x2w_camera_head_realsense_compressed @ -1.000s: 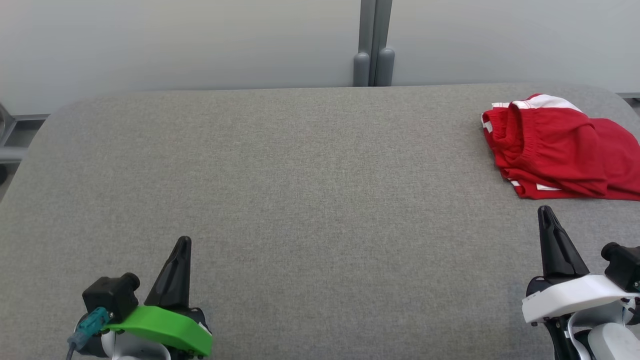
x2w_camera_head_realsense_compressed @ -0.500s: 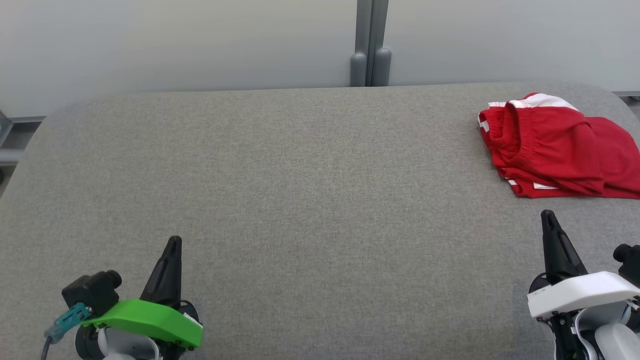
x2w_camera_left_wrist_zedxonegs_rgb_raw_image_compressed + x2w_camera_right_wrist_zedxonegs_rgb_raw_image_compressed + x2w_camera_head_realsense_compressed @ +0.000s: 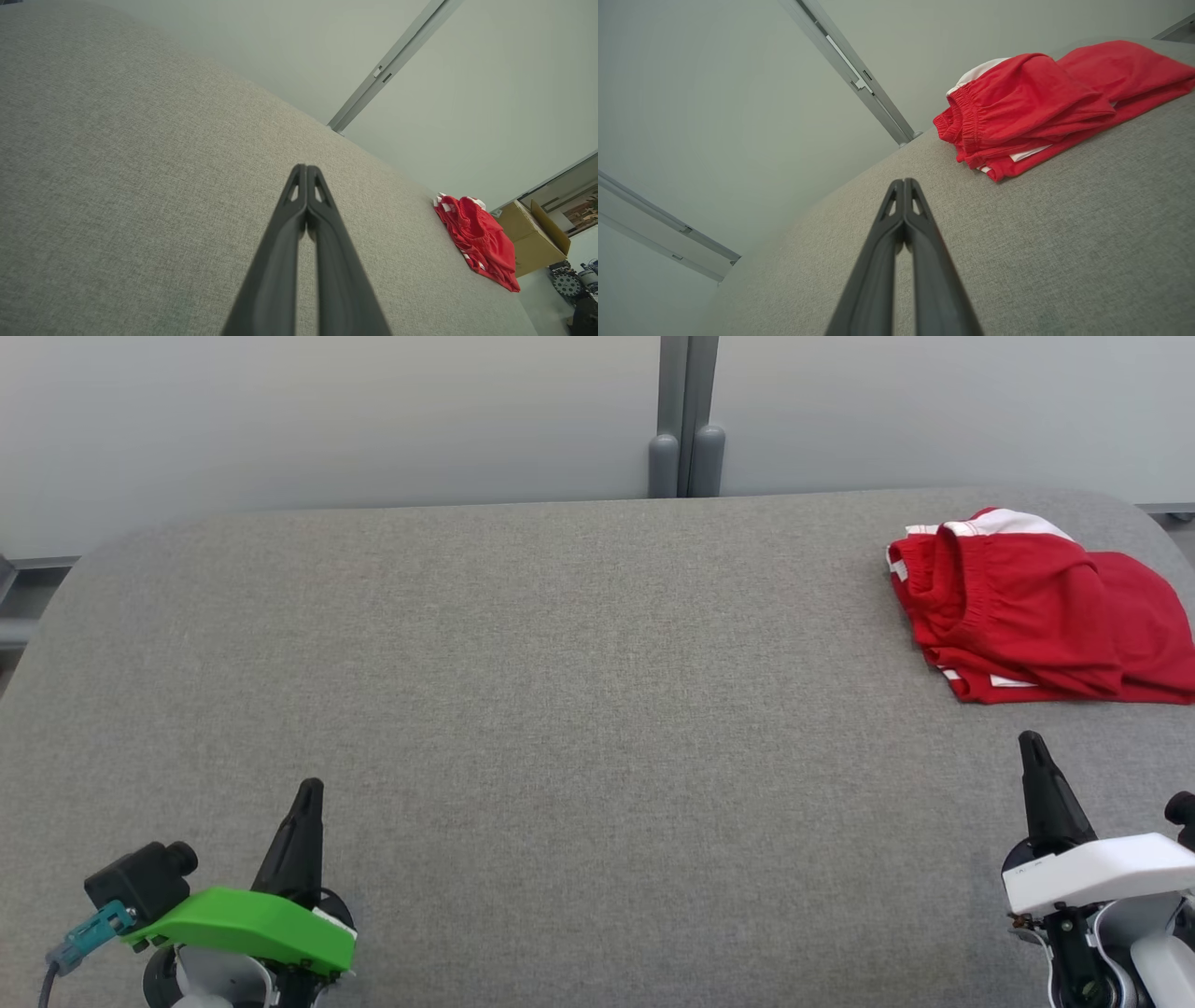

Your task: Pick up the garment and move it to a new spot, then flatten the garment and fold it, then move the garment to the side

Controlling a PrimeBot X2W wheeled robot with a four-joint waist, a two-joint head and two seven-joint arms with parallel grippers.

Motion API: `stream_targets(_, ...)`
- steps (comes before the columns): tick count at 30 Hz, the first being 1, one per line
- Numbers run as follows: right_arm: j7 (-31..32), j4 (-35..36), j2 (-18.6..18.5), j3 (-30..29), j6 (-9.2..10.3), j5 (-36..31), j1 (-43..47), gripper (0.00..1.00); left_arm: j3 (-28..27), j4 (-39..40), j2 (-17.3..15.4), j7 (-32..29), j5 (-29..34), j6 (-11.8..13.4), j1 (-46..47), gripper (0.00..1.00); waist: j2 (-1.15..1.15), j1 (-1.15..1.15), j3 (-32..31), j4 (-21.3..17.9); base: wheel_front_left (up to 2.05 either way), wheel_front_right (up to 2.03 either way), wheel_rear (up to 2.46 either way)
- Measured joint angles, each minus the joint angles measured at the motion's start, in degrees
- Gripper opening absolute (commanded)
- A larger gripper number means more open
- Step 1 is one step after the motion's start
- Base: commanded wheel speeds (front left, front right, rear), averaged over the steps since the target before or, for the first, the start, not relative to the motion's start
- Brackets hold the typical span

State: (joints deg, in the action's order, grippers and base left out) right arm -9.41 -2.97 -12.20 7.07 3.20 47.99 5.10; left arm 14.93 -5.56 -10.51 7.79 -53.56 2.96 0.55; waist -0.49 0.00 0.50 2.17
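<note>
The garment (image 3: pixel 1032 607) is a pair of red shorts with white trim, folded into a compact pile at the far right of the grey table (image 3: pixel 579 663). It also appears in the left wrist view (image 3: pixel 476 238) and in the right wrist view (image 3: pixel 1036 102). My left gripper (image 3: pixel 308 791) rests low at the front left, shut and empty, its fingertips (image 3: pixel 306 169) pressed together. My right gripper (image 3: pixel 1030 742) stands at the front right, just short of the garment, shut with nothing in it, tips (image 3: pixel 903 183) touching.
A pale wall with a grey vertical post (image 3: pixel 680 420) runs behind the table. A cardboard box (image 3: pixel 528 233) stands beyond the table's right end, with wheeled equipment (image 3: pixel 567 282) on the floor near it.
My right gripper has drawn back slightly toward the front edge, the left one drifting left. The head camera has shifted slightly, so the garment sits a little further left in view.
</note>
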Motion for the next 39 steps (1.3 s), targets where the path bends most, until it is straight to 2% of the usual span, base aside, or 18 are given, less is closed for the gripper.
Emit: stream_targets(39, 6.73, -6.13, 3.60, -5.48, -4.83, 25.40, -3.75, 0.00, -8.46, -5.02, 2.92, -6.34, -21.67, -4.76, 0.24, 0.00, 0.00, 0.00, -0.15, -1.16, 0.00, 0.00, 0.00)
